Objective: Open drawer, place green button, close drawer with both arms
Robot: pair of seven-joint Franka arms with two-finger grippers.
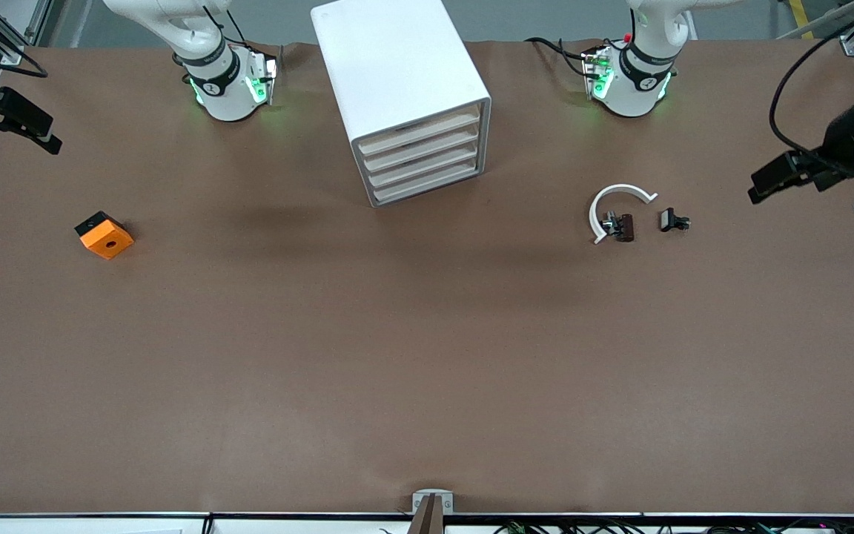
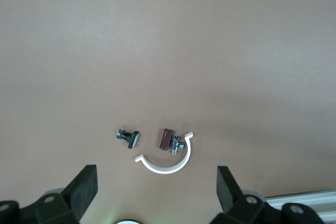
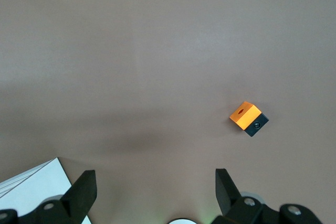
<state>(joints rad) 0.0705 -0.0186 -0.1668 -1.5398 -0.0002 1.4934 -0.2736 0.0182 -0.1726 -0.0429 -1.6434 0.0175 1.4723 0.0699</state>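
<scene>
Four drawers (image 1: 427,159) shut flush in cabinet (image 1: 401,81), midway between arm bases. No green-capped button discernible, possibly too small. Left gripper (image 2: 155,192) spread wide above white band (image 2: 168,163); right gripper (image 3: 155,192) spread above bare table (image 1: 427,356) near orange cube (image 3: 245,115).

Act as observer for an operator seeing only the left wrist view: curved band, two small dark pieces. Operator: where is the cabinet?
Observer: The cabinet stands between the arms' bases, farther from the front camera than the curved band; its four drawers are shut.
Operator: What lies at the right arm's end?
Observer: An orange cube with a round hole; the right gripper hangs open over that end.
Operator: And my left gripper?
Observer: The left gripper, open, is over the left arm's end of the table.
</scene>
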